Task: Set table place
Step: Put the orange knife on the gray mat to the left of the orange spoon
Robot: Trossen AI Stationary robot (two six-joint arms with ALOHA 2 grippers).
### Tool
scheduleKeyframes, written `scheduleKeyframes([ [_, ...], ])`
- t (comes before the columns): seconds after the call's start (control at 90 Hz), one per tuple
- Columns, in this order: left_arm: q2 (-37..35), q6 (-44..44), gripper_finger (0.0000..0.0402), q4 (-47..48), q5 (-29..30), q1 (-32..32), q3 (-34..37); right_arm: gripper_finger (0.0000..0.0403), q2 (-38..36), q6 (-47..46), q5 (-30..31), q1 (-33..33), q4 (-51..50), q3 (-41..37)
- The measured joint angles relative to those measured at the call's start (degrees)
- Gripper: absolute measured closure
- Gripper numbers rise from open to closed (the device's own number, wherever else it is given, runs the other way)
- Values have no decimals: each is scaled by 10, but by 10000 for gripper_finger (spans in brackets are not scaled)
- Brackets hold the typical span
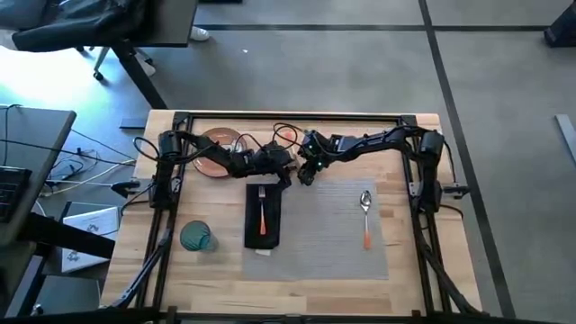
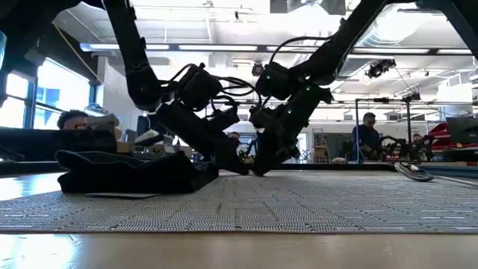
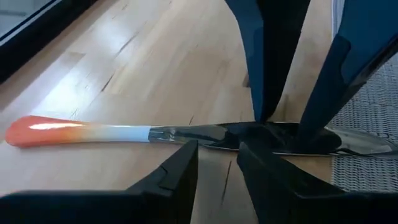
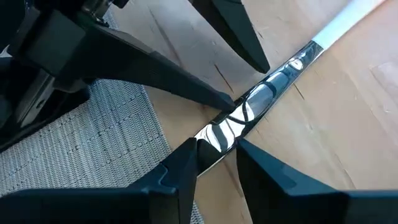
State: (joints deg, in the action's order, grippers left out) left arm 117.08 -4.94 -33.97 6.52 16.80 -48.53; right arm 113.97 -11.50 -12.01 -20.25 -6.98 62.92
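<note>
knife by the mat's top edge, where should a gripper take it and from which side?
At the neck of the knife, where the white handle meets the blade, coming straight down from above. It lies flat on the table, so only its long edges offer a pinch. Both the left gripper and right gripper are on the blade.

No readable text, labels, brands, numbers or signs in any view. White motif on round orange-brown plate (image 1: 219,151): pattern only, no letters made out. Orange-and-white handled silver knife (image 3: 186,134): no marking visible on blade or handle.
</note>
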Motion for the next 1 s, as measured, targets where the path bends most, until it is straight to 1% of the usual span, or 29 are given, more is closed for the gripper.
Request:
scheduleKeyframes([
  [0.178, -12, -31, 291, 15, 5, -8, 0, 304, 0, 14, 0, 0, 1, 0],
  [0.333, -63, -66, 291, 83, 16, -25, 1, 304, -6, 12, -5, -7, -6, 0],
  [0.456, -92, -150, 291, 125, 48, -31, 0, 304, -9, 10, -7, -10, -2, -1],
  [0.544, -90, -225, 291, 128, 46, -32, 1, 304, -9, 10, -8, -11, 0, -1],
  [0.611, -89, -254, 291, 125, 45, -34, 1, 304, -9, 9, -8, -10, 3, -1],
  [0.667, -89, -248, 291, 126, 45, -34, 1, 304, -9, 6, -10, -9, 6, -1],
  [0.767, -90, -193, 291, 125, 47, -35, 1, 304, -10, 7, -12, -10, 7, -2],
  [0.856, -91, -159, 291, 119, 48, -38, 1, 306, -20, 32, -16, -10, -11, -2],
  [1.0, -91, -106, 291, 123, 45, -45, 1, 335, -49, 88, -21, -7, -25, -2],
])
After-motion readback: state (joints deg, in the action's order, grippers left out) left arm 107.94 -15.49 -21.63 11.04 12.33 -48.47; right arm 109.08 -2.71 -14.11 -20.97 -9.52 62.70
